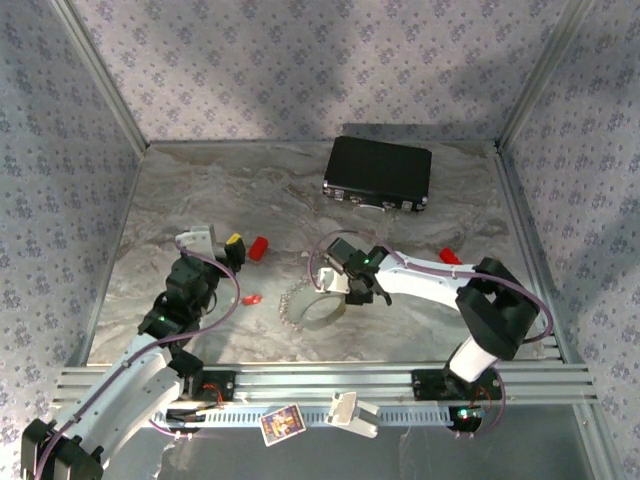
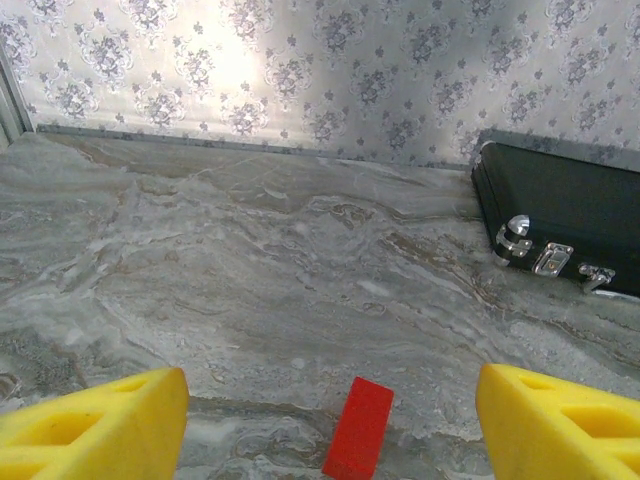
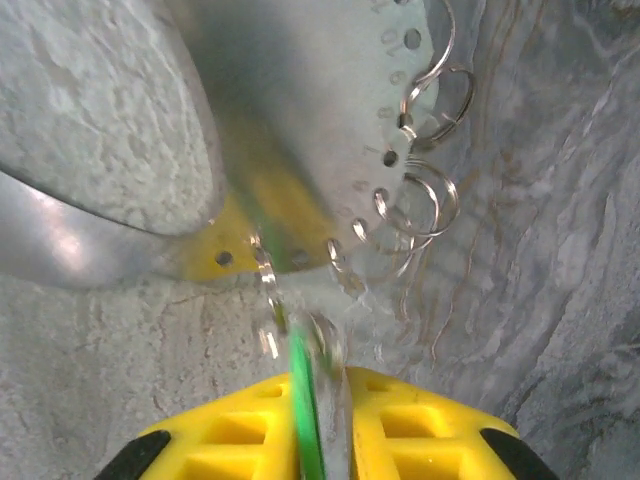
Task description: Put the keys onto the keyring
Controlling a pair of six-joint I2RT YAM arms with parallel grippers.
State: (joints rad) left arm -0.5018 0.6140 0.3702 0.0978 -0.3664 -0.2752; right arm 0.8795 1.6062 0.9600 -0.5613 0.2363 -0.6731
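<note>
The keyring (image 1: 312, 306), a pale loop rimmed with small silvery rings, lies at the table's middle. In the right wrist view its holed rim (image 3: 300, 130) and wire rings (image 3: 428, 195) hang just ahead of my right gripper (image 3: 320, 375). That gripper (image 1: 352, 290) is shut on the green key (image 3: 303, 395), held edge-on against the rim. A tiny red key (image 1: 252, 298) lies on the table left of the ring. My left gripper (image 1: 232, 243) stands open, its yellow fingers (image 2: 95, 425) wide apart, with a plain red block (image 2: 358, 428) on the table between them, untouched.
A black rectangular case (image 1: 378, 172) with silver latches (image 2: 552, 258) lies at the back. A small red piece (image 1: 450, 257) rests beside the right arm. Patterned walls enclose the marble table (image 1: 200, 190). A card (image 1: 282, 423) and a white part (image 1: 350, 412) sit on the front rail.
</note>
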